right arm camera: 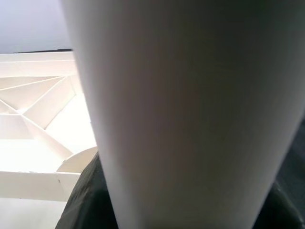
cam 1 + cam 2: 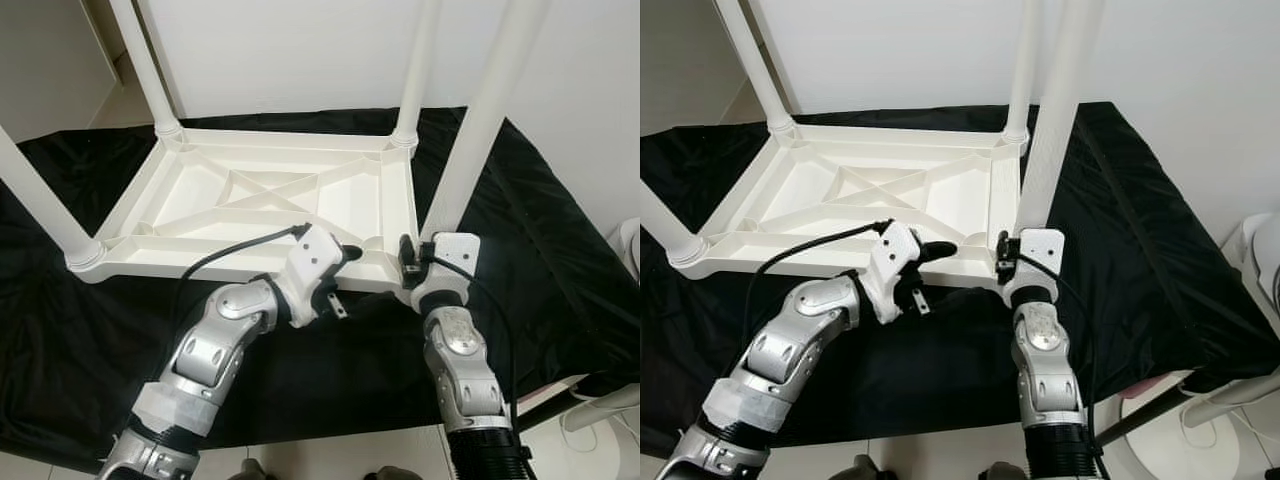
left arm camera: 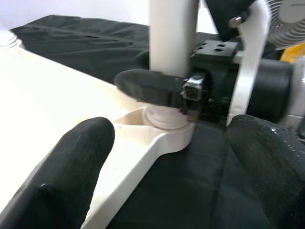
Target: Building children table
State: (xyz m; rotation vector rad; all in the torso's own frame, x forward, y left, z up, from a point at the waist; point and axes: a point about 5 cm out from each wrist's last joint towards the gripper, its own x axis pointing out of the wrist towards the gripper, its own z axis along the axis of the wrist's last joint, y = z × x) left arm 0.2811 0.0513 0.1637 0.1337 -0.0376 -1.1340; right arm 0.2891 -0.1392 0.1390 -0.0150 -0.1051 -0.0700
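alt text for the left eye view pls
A white plastic table top lies upside down on a black cloth, all four white legs seated in its corners. The right tool grips the base of the near right leg; the left tool hovers just above the table's near edge.

Background. A plain white wall rises beyond the claws. A black cloth covers the work surface beneath them. Pale tiled floor shows nearest the camera; a white fan stands off to the right side.
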